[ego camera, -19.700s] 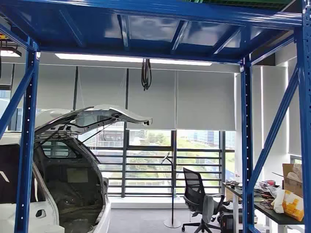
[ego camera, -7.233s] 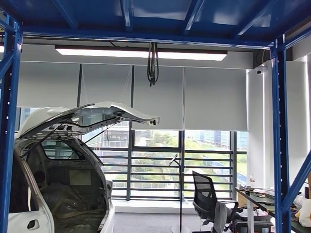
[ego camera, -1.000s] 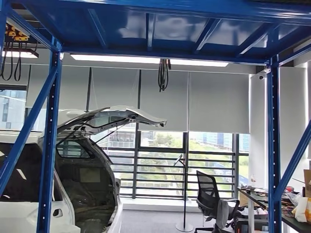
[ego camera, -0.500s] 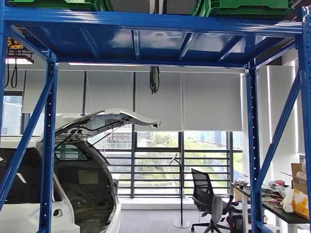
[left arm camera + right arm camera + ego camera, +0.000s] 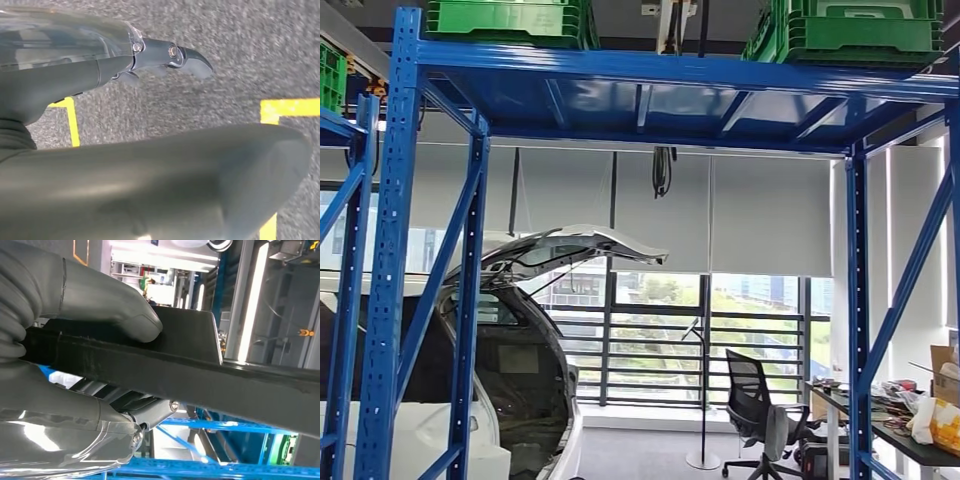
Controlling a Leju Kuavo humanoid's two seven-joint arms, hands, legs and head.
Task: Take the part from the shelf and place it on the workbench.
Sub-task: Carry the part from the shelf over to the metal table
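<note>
Although the head view looks straight through the blue shelf (image 5: 395, 250), no part lies on it there: green crates (image 5: 509, 20) sit on the top level, a white car (image 5: 531, 330) with its hatch raised stands beyond, and a cluttered table (image 5: 901, 440) shows at the far right.

In the left wrist view, the left hand (image 5: 158, 150) hangs over grey floor (image 5: 241, 70) with yellow tape lines (image 5: 71, 122), fingers apart, holding nothing.

In the right wrist view, the right hand (image 5: 86, 335) grips a long, flat black part (image 5: 211, 375), thumb on one face and fingers beneath.

I judge the pick from the shelf done; carrying the part to the table and setting it down remain.
</note>
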